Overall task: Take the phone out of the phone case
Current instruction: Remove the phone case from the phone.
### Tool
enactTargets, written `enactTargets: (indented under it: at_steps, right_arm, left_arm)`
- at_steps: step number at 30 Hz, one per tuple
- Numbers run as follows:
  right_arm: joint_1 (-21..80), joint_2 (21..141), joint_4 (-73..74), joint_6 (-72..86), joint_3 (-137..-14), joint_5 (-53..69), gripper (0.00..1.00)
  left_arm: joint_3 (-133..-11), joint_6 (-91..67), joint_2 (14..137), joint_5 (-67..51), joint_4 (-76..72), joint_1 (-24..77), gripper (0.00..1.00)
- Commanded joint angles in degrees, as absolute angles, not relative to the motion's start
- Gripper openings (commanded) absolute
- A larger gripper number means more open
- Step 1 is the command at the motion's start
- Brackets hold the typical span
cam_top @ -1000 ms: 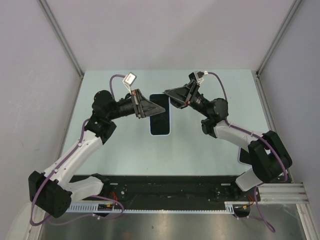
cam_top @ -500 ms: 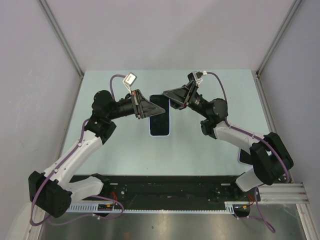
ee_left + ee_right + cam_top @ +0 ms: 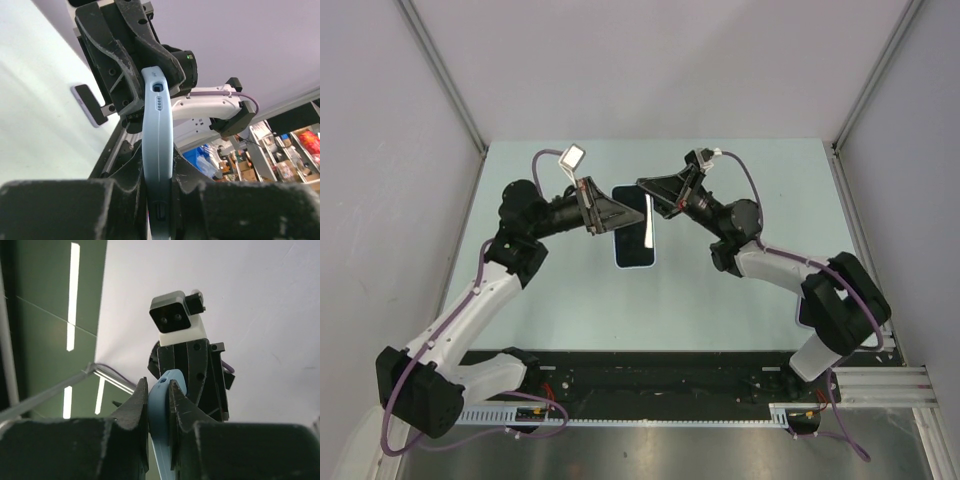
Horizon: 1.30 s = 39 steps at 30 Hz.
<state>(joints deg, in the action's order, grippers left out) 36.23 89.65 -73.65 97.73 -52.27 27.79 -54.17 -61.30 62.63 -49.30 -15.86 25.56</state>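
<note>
Phone case (image 3: pixel 636 245) has shifted left, left hand (image 3: pixel 158 200) and right hand (image 3: pixel 159 400) clamping it.

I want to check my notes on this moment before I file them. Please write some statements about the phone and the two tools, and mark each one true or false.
1. The left tool and the right tool both clamp the phone at once. True.
2. The case is red. False: it is light blue.
3. The left tool stands wide open. False: it is shut on the phone's edge.
4. The phone's dark face is turned toward the top camera. True.
5. The phone is out of the case. False: the case is around it.
</note>
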Motion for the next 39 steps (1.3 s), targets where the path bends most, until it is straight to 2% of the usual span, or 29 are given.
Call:
enactTargets:
  at_steps: [1, 6, 19, 33, 39]
  right_arm:
    - [43.06, 95.62, -91.5, 111.97, -55.89, 21.1, 0.0]
    - [46.4, 96.77, -91.76, 114.25, -58.7, 18.02, 0.0]
    - [47.81, 94.39, -91.41, 115.05, -64.33, 17.66, 0.0]
    - [48.16, 95.54, -91.58, 114.96, -66.01, 19.16, 0.0]
    - [48.16, 95.89, -91.58, 114.44, -66.18, 19.51, 0.0]
  left_arm:
    - [-56.68, -51.96, 61.61, -52.12, -21.28, 25.84, 0.0]
    - [-59.5, -49.84, 62.31, -55.36, -21.97, 25.66, 0.0]
    - [-68.72, -46.93, 64.07, -62.66, -20.3, 25.58, 0.0]
    - [-75.94, -48.34, 62.84, -64.07, -20.57, 25.58, 0.0]
    - [-76.37, -58.18, 62.23, -65.04, -32.34, 25.58, 0.0]
